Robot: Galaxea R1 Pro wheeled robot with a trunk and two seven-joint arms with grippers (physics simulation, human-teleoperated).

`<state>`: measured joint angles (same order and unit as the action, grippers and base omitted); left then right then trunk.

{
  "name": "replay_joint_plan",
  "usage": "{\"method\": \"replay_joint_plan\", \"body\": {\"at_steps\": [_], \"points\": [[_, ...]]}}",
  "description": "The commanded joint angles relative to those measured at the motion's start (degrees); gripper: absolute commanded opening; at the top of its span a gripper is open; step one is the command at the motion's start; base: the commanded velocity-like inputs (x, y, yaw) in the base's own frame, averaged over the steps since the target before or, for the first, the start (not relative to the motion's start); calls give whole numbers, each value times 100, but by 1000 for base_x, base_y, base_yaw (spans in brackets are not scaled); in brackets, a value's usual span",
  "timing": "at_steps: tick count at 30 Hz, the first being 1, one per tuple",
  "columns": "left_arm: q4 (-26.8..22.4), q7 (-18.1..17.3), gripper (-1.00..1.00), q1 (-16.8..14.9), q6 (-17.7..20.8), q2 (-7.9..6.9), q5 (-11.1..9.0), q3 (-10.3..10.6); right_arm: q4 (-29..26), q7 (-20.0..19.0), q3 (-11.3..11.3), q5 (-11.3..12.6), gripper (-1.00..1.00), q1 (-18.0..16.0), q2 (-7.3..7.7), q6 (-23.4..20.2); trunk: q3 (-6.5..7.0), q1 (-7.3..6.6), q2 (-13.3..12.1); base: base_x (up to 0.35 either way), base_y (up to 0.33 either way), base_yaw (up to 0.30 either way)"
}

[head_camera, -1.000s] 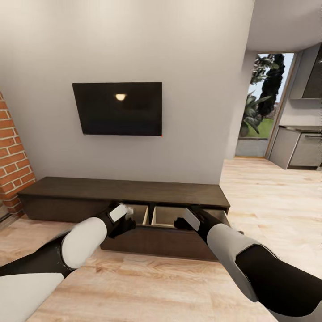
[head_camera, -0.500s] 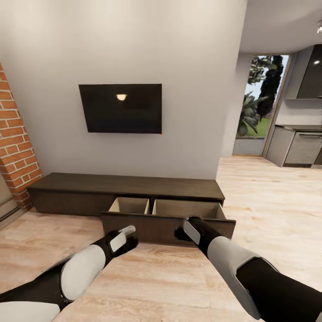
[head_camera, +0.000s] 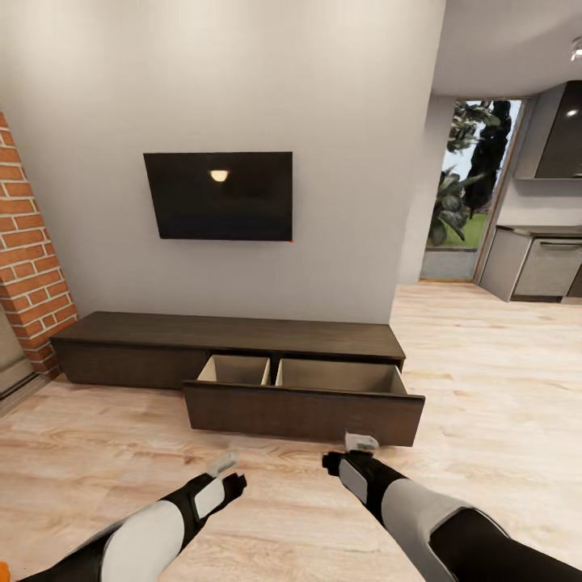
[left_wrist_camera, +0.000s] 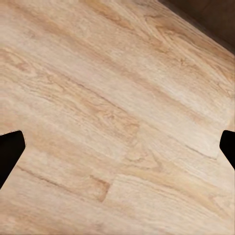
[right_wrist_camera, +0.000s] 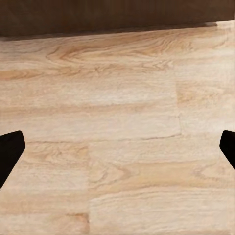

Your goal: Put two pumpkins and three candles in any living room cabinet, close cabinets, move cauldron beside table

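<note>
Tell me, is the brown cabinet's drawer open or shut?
Open. The cabinet's drawer is pulled out toward the robot, and its two pale compartments show from above. What shows of them looks empty.

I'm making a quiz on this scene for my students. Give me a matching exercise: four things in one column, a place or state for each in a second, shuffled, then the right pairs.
Things:
1. cabinet drawer
2. television
3. brick pillar
4. left gripper

Places or states:
A. open, above the wood floor
B. hangs on the wall above the cabinet
C. pulled out, pale insides showing
D. at the cabinet's left end in the head view

Pairs: 1-C, 2-B, 3-D, 4-A
</note>
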<state>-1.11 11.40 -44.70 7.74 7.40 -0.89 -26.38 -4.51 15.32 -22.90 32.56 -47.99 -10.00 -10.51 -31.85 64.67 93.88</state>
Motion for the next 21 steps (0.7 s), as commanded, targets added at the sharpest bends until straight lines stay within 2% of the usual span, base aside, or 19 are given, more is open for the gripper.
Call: {"method": "replay_joint_plan", "body": {"at_steps": [1,3,5,9,10,12,14,16,18,21], "points": [[-12,-2,100,22,2,4,-8,-8,46,-48,-47,-44,100,45,0,131,-5,-1,3,0,0,0],[-12,-56,100,75,-57,4,-8,-8,275,-317,-42,-335,100,200,0,664,-5,-1,3,0,0,0],[-12,-75,100,98,-83,1,-8,-8,403,-463,-38,-515,100,321,0,967,-23,21,43,0,0,0],[-12,-91,100,190,-161,0,-3,-8,481,-565,-33,-650,100,560,0,1333,-95,109,204,0,0,0],[-12,-97,100,284,-285,-1,49,-8,508,-600,-32,-700,100,757,0,1631,-113,131,244,0,0,0],[-12,-100,100,346,-365,-1,177,-8,523,-617,-31,-725,100,886,0,1864,-149,175,324,0,0,0],[-12,-104,100,369,-395,0,289,-8,529,-624,-31,-729,100,940,0,1962,-184,219,404,0,0,0],[-12,-110,100,423,-437,-7,531,-8,542,-626,-27,-732,100,1002,0,2062,-220,263,484,0,0,0],[-12,-136,100,469,-460,-33,691,-8,552,-627,-24,-730,100,1024,0,2096,-256,307,565,0,0,0],[-12,-226,100,544,-507,-63,833,-8,561,-627,-18,-715,100,1047,0,2120,-310,373,685,0,0,0]]}}
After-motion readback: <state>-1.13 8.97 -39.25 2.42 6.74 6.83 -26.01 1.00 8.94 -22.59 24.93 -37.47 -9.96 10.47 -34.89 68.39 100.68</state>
